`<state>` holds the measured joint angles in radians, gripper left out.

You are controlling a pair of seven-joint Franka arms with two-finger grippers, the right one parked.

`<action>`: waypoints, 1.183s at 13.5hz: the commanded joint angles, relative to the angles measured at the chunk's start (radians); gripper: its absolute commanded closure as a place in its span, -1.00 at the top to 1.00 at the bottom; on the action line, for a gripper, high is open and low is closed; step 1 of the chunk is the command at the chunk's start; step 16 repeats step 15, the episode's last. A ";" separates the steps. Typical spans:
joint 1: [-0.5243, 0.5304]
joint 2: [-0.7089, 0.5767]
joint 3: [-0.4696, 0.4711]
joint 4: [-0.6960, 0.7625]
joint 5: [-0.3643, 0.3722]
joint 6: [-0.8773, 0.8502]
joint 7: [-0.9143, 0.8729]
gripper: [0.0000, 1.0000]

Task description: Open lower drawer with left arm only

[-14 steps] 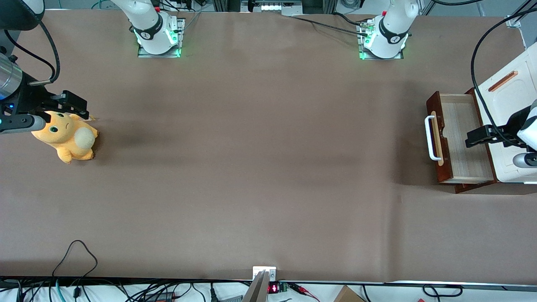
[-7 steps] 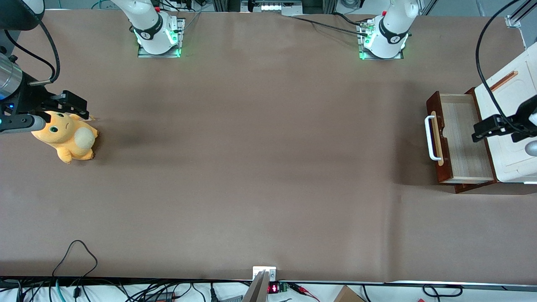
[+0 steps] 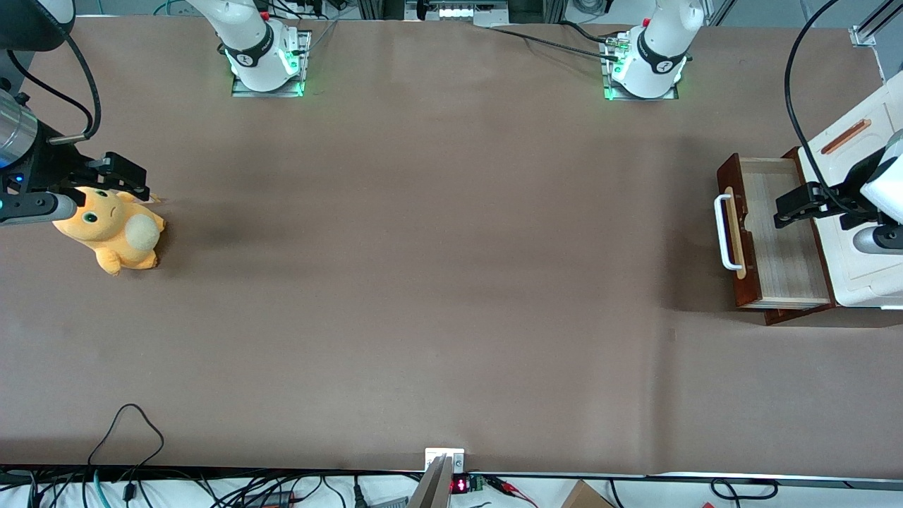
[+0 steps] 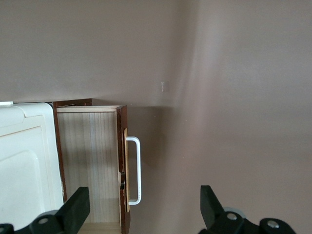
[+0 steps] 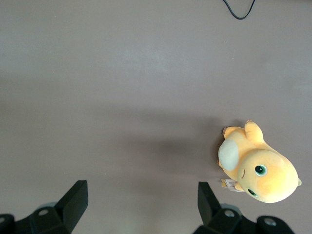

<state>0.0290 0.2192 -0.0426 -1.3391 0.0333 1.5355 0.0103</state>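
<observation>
Front view: drawer (image 3: 776, 233) pulled out of the white cabinet (image 3: 857, 212), at the working arm's end of the table (image 3: 423, 282); pale wood floor exposed. One white loop handle (image 3: 725, 233) on the front, facing the table's middle. Left arm (image 3: 885, 190) over the cabinet top; gripper (image 3: 789, 207) above the open drawer, well above the handle, touching nothing.

Left wrist view only: both fingers (image 4: 75, 209) spread wide, nothing between them. Handle (image 4: 135, 170) and drawer (image 4: 90, 165) seen from straight above, between the two fingertips; front panel a dark strip edged in pale wood. Not shown in the front view: small pale mark (image 4: 164, 87) on the table cover.

Right wrist view only: plush toy (image 5: 258, 168) from above, with a black cable loop (image 5: 239, 9) at the table edge.

Edges and room: drawer front well short of the table's middle; broad bare brown surface in front of the handle. Drawer's near corner close to a dark base plate (image 3: 797, 314) under the cabinet. Cabinet cut off at the frame edge.

Count: one drawer open, one handle, one orange-brown slot (image 3: 845, 136) on the cabinet top, one plush toy (image 3: 113, 229) toward the parked arm's end, two arm bases (image 3: 645, 67) at the table edge farthest from the camera.
</observation>
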 commanded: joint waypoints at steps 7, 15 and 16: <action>0.011 -0.130 -0.002 -0.160 -0.020 0.088 -0.006 1.00; 0.012 -0.130 0.001 -0.156 -0.023 0.068 -0.012 1.00; 0.012 -0.130 0.001 -0.156 -0.023 0.068 -0.012 1.00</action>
